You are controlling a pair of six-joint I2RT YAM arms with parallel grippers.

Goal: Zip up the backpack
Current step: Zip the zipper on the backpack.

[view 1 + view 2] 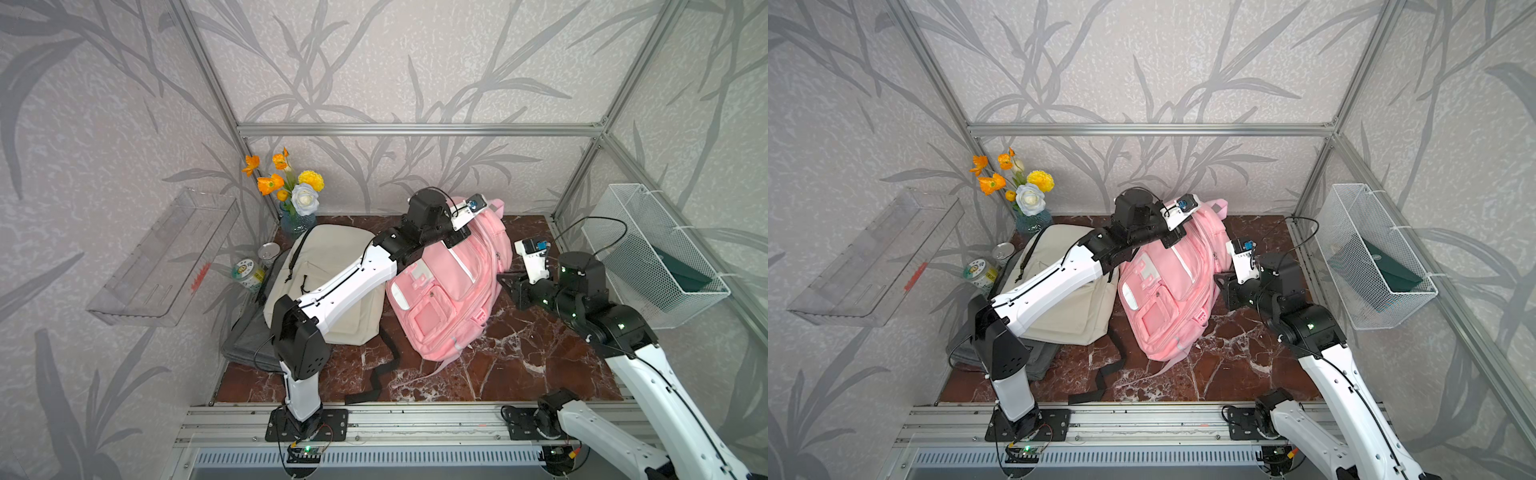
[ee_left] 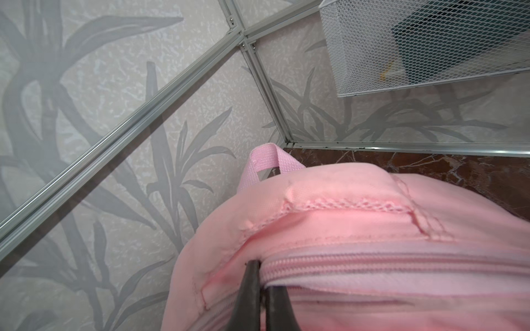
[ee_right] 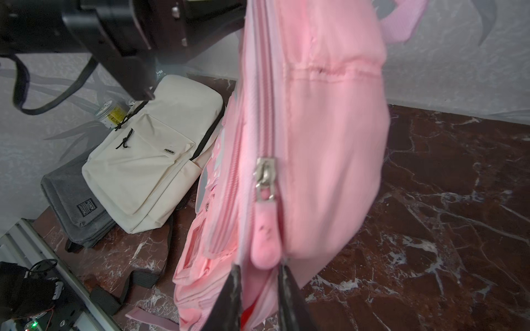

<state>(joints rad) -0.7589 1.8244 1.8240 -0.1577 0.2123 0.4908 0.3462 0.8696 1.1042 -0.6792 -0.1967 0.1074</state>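
One clear shelf (image 1: 162, 257) on the left wall. One blue vase (image 1: 297, 222) of flowers at the back-left corner of the marble table (image 1: 519, 353). Two cans just beside it: one labelled can (image 1: 248, 274) upright, one silver-top can (image 1: 269, 251) upright.

Three bags total. One grey bag (image 1: 245, 336) lies flat, partly under one cream backpack (image 1: 332, 282), also flat. One black strap (image 1: 382, 374) zigzags across the table toward the front rail. One pink backpack (image 1: 449, 282) sits mid-table, touching the cream one, with its top raised toward the back wall.

Two arms. The left arm (image 1: 353, 278) reaches over the cream backpack to the top of the pink one. The left gripper (image 2: 261, 275) has its jaws pressed together, pinching pink fabric at the edge of the zipper (image 2: 372, 265); the teeth along the top are closed in the left wrist view.

The right arm (image 1: 648, 374) comes in from the right. The right gripper (image 3: 260, 268) is at the pink backpack's side with jaws spread. One metal slider (image 3: 265, 177) and one pink pull tab (image 3: 265, 238) hang there; the tab's end sits between the fingertips (image 3: 235, 283), not clamped.

One white wire basket (image 1: 652, 253) on the right wall, one dark green item (image 1: 681, 270) inside.
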